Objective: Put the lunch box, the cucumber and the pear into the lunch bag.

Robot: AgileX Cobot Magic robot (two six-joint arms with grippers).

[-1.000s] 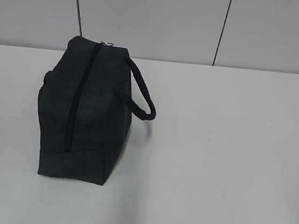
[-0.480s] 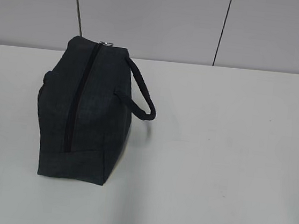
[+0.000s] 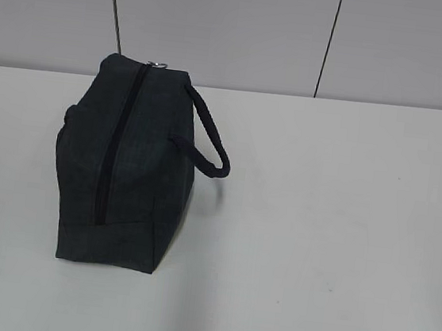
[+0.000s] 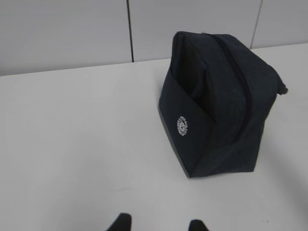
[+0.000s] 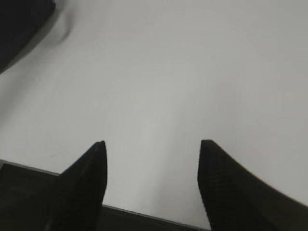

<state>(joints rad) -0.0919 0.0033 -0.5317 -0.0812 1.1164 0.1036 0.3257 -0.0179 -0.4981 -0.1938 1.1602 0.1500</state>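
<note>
The dark navy lunch bag [image 3: 121, 162] stands on the white table at the left, its top zipper [image 3: 118, 142] shut with the metal ring pull [image 3: 156, 65] at the far end. One loop handle [image 3: 208, 136] hangs to its right. The bag also shows in the left wrist view [image 4: 219, 101], with a round white logo [image 4: 182, 125] on its side pocket. My left gripper [image 4: 158, 222] is open and empty, short of the bag. My right gripper [image 5: 151, 144] is open and empty over bare table, with a corner of the bag [image 5: 19, 24] at upper left. The lunch box, cucumber and pear are out of view.
The white table [image 3: 334, 226] runs to a grey panelled wall [image 3: 220, 30] at the back. The table's front edge [image 5: 144, 214] shows under my right gripper.
</note>
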